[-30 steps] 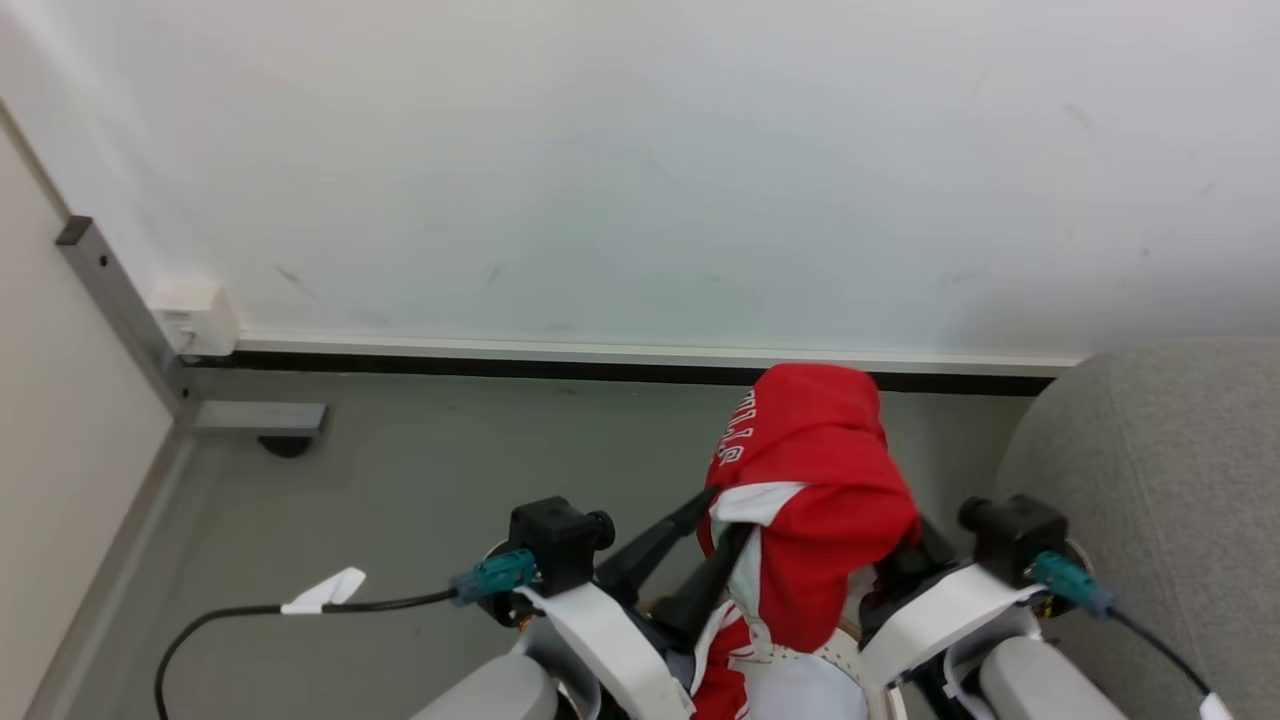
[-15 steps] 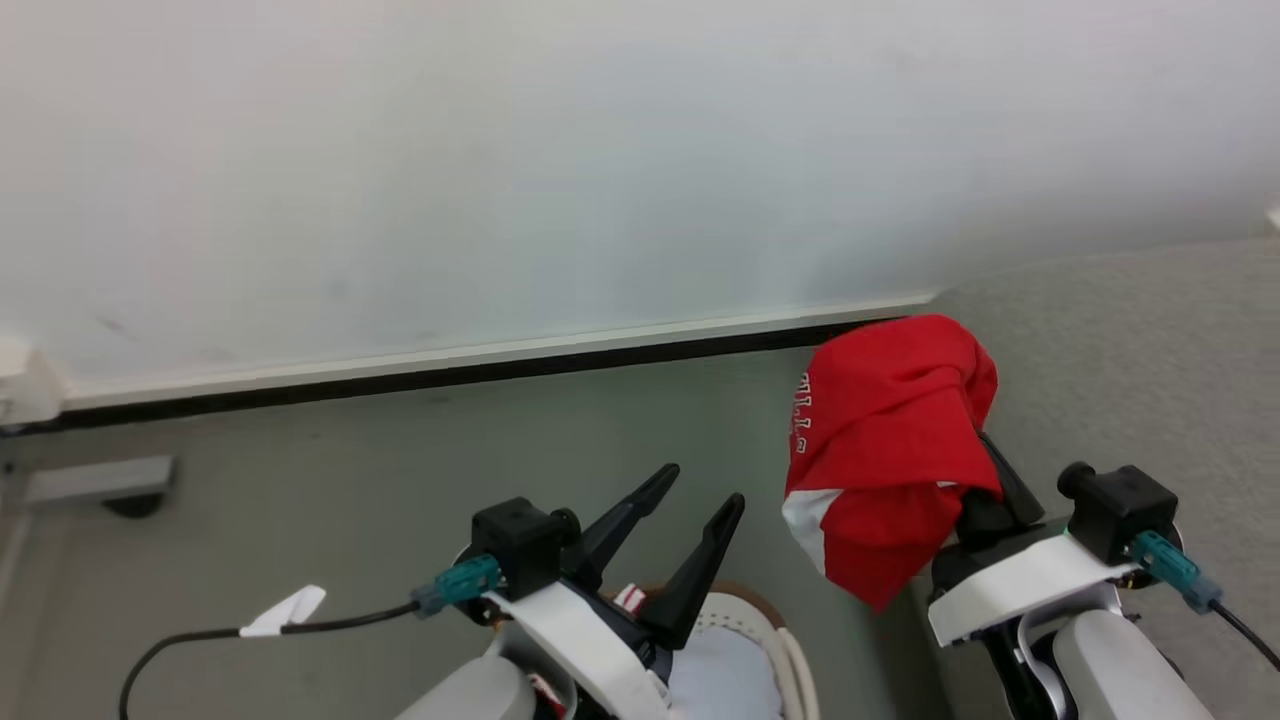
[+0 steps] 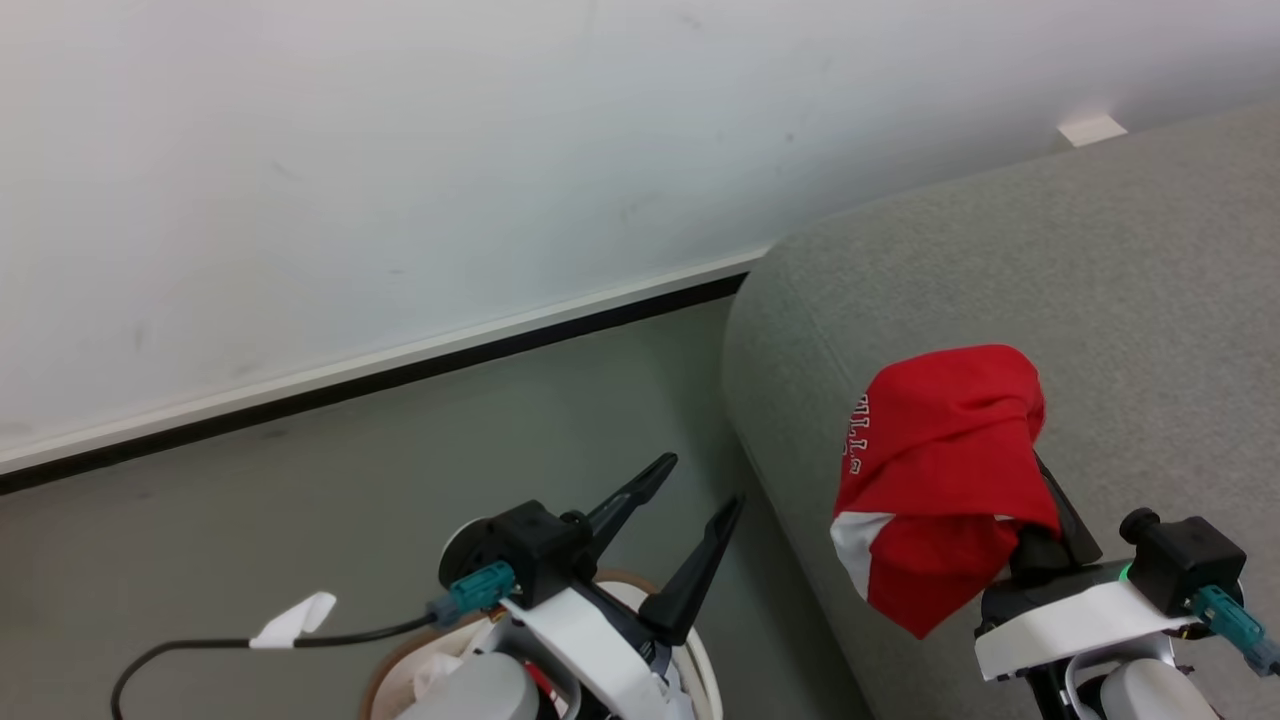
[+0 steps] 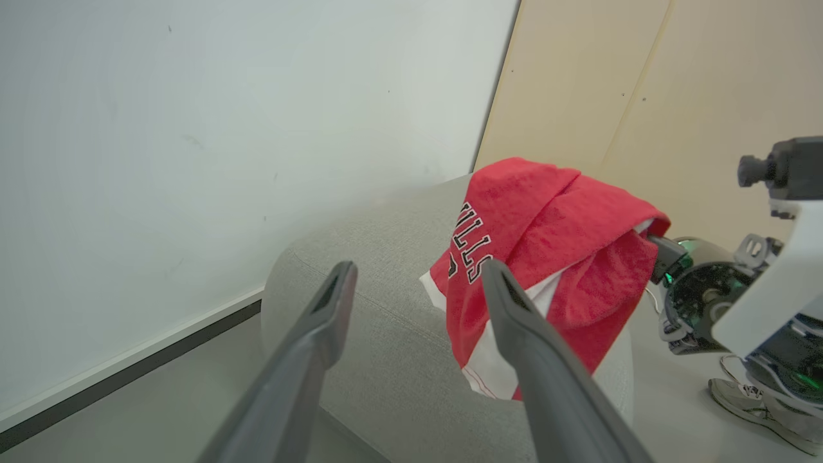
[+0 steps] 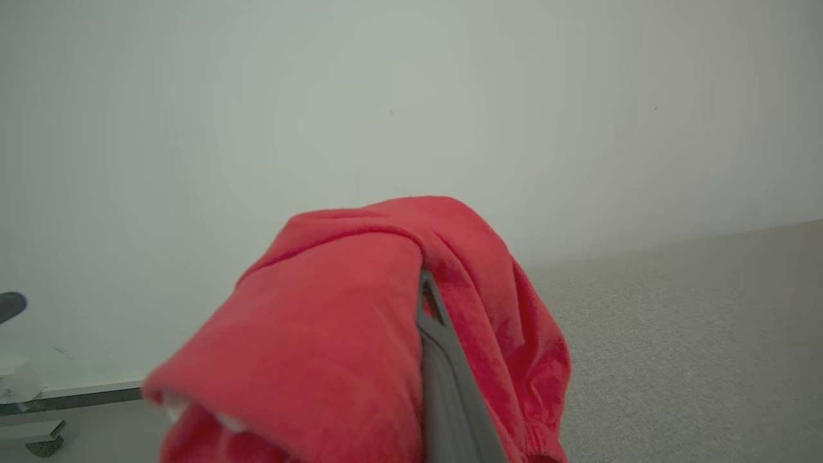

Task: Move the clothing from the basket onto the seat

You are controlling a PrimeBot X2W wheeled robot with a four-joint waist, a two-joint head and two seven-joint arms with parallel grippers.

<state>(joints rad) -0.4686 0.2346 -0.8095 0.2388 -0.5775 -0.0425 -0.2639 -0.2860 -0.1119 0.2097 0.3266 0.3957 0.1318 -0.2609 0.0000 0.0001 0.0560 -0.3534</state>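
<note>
The red clothing (image 3: 940, 450) with white lettering and a white panel hangs draped over my right gripper, which is shut on it. Only a dark finger (image 3: 1058, 505) shows below the cloth, above the near left part of the grey seat (image 3: 1050, 250). The right wrist view has the clothing (image 5: 321, 334) folded over one finger (image 5: 443, 386). My left gripper (image 3: 700, 481) is open and holds nothing, just above the basket (image 3: 705, 675) at the bottom edge. From the left wrist, the open left gripper (image 4: 418, 267) faces the clothing (image 4: 546, 225) and seat (image 4: 386, 334).
A white wall with a dark baseboard (image 3: 400, 370) runs behind the grey floor (image 3: 300, 500). A black cable with a white tag (image 3: 290, 620) trails from the left wrist. A shoe (image 4: 752, 399) rests on the floor beyond the seat, near beige panels (image 4: 611, 77).
My left gripper has opened and come away from the clothing. The head view has swung right, bringing the seat in. The right gripper now holds the clothing over the seat.
</note>
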